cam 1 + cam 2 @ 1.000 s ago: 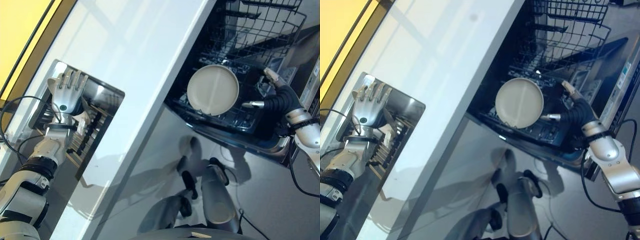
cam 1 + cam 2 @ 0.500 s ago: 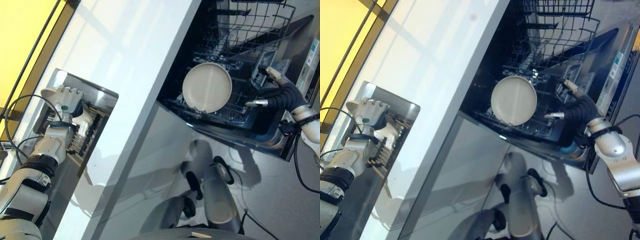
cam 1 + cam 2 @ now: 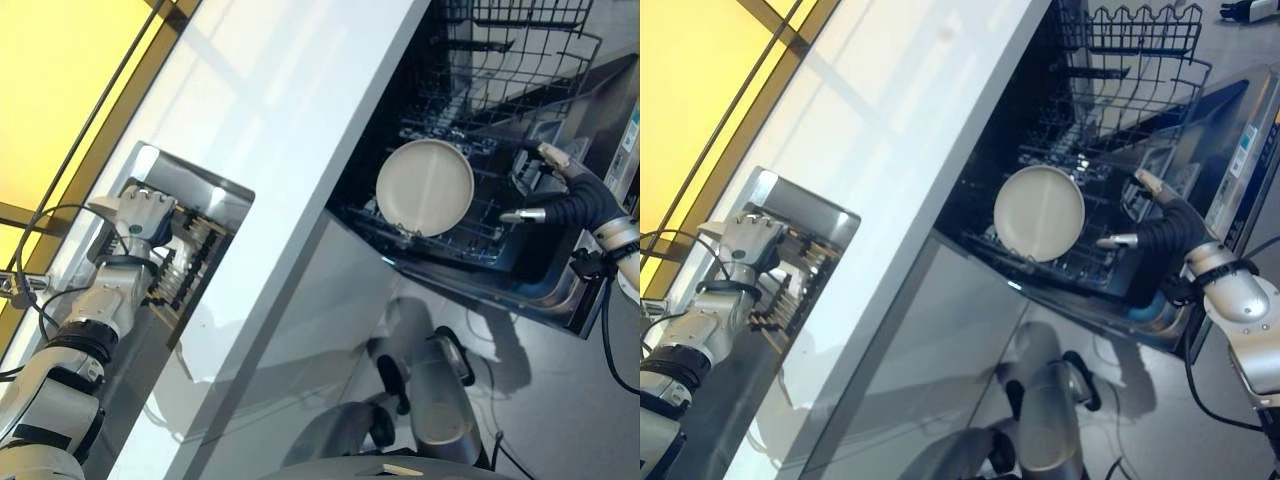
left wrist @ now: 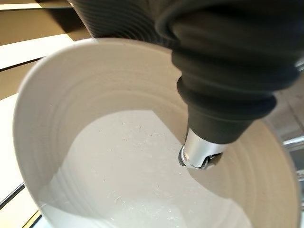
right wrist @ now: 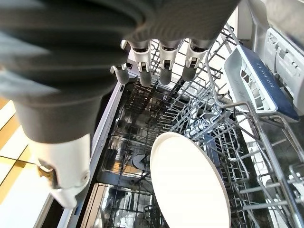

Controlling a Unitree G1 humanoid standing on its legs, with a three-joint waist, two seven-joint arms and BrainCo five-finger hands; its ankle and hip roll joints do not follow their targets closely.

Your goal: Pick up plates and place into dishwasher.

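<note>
One plate racked: round pale plate stands on edge in the lower rack of the open dishwasher, right of centre in the head views.
Second plate: white plate lies close under the left hand, thumb tip against its inner face; whether it is gripped cannot be told.
Left hand: left hand sits at the sink, mid-left, knuckles up, fingers bent down out of sight.
Right hand: right hand hovers beside the rack, fingers straight and spread, holding nothing.
Upper rack: wire upper rack, top right.
Writing: door label not legible.
Counter: white counter runs diagonally.
</note>
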